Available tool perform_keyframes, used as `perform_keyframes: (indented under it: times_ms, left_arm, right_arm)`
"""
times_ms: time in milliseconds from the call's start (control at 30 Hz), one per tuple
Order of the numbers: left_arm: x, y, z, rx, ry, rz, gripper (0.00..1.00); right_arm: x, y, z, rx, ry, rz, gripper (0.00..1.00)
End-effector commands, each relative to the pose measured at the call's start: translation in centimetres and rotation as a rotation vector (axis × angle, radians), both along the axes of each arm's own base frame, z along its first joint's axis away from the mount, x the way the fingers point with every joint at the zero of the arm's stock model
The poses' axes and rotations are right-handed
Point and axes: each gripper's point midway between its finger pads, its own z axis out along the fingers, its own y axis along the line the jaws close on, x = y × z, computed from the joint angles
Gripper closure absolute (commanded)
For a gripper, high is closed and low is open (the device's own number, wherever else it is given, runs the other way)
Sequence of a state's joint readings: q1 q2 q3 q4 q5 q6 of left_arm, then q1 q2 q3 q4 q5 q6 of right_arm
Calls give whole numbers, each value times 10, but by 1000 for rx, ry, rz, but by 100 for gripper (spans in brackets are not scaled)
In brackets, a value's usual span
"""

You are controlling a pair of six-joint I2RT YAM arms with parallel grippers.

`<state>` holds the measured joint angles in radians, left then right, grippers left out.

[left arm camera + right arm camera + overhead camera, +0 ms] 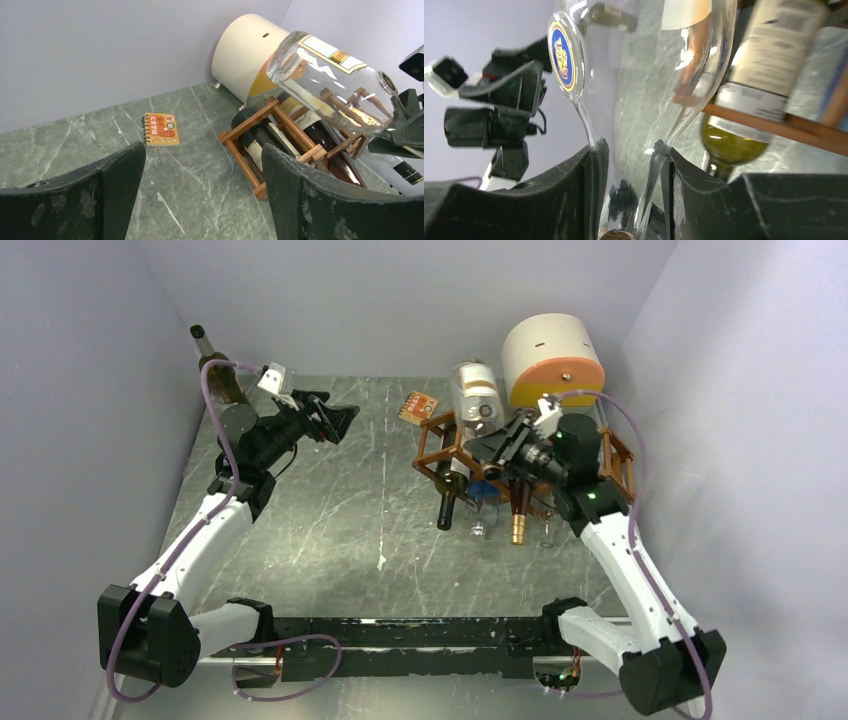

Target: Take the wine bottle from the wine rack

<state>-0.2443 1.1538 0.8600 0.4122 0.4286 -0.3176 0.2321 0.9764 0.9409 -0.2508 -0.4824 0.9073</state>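
Clear-glass wine bottle (325, 70) was neck-pinched in your right gripper (630, 155), tilted above wine rack (248, 118); left gripper (202, 150) spread; next: carry clear.

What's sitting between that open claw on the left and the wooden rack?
Only bare marble tabletop. A small orange notepad lies just off that line, by the back corner of the rack. The overhead view shows it best.

The orange notebook (161, 129) ahead of the left tool (202, 162) bears Chinese characters too small to read. The blue seal (565, 55) on the clear bottle (644, 75) is fairly sharp.
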Motion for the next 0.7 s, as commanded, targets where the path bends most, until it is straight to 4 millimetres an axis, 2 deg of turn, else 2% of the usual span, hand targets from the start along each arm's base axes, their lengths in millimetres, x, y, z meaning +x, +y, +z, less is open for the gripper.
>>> perform_keyframes:
  times_ms: [0, 100, 233, 367, 433, 500, 600, 667]
  left_arm:
    - [-4, -4, 12, 19, -49, -21, 10]
    - [-6, -1, 17, 30, -58, -6, 8]
    - [-13, 26, 29, 27, -30, 141, 8]
    - [-51, 39, 25, 38, -33, 158, 6]
    - [-70, 41, 17, 61, -44, 133, 5]
    - [-88, 34, 4, 106, -66, 62, 6]
    - [-119, 6, -27, 192, -78, -175, 17]
    - [-134, -8, -46, 242, -58, -284, 17]
  right_arm:
    - [-6, 45, 109, 60, -440, 114, 100]
    - [-6, 73, 105, 71, -414, 167, 100]
    - [-14, 109, 94, 88, -359, 270, 100]
    - [-22, 131, 66, 57, -277, 337, 100]
    - [-26, 138, 49, 56, -219, 374, 100]
    - [-32, 144, 33, 47, -162, 415, 100]
    - [-43, 152, 13, 25, -101, 468, 100]
    - [-51, 156, 1, 8, -63, 513, 100]
